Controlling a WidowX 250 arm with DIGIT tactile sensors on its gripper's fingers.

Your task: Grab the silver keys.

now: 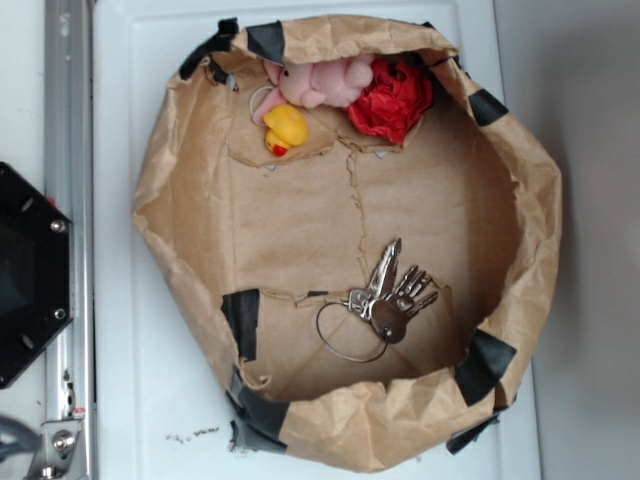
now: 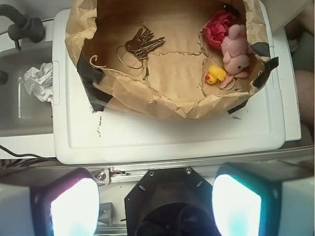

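Nearest the wrist camera, the gripper fills the bottom edge: two pale, glowing fingertip pads stand wide apart at 7 and 5 o'clock, spread and holding nothing. Between them sits the robot's black base mount.

Beyond lies a white tray bearing a shallow brown paper basket patched with black tape. At 9 o'clock, off the tray, a crumpled white paper rests in a grey basin.

Inside the basket, the silver keys lie flat on the paper floor at about 11 o'clock in the wrist view, fanned out, with their thin wire ring just beside them. In the exterior view they lie toward 5 o'clock of the basket.

Well apart from the keys, at 1 o'clock in the wrist view, a yellow toy duck touches a pink plush toy, with a red crumpled item farthest back against the basket wall.
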